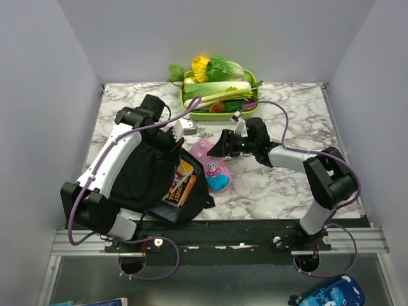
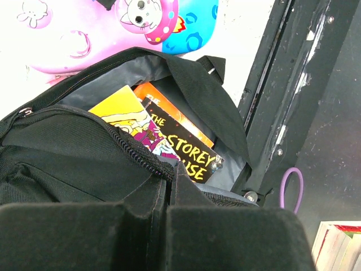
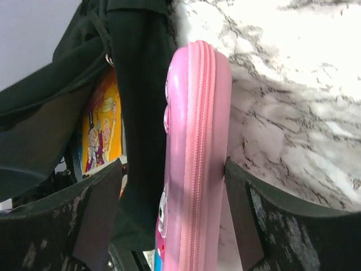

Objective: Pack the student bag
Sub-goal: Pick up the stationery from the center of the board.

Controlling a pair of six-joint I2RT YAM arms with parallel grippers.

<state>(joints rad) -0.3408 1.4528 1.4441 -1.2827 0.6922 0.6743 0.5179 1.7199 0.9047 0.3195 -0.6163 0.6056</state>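
Black soft fabric makes up the student bag (image 1: pixel 143 178), which lies slumped on the near left of the marble table (image 1: pixel 287 191), under the left arm. Its mouth faces right, showing grey lining and colourful books (image 2: pixel 169 144) inside. The left pincer (image 2: pixel 168 206) is closed together, apparently pinching the zip edge of the mouth and holding it up. The right pincer (image 3: pixel 172 169) stands apart, straddling a pink pencil case (image 3: pixel 194 113) just beside the bag's mouth, and is not clearly gripping it. The bag looks limp, weighted by the books and likely to sag or fold shut. Its rim, zip edge or top strap seem the surest places to take hold, since the broad panels would probably bunch and slip.
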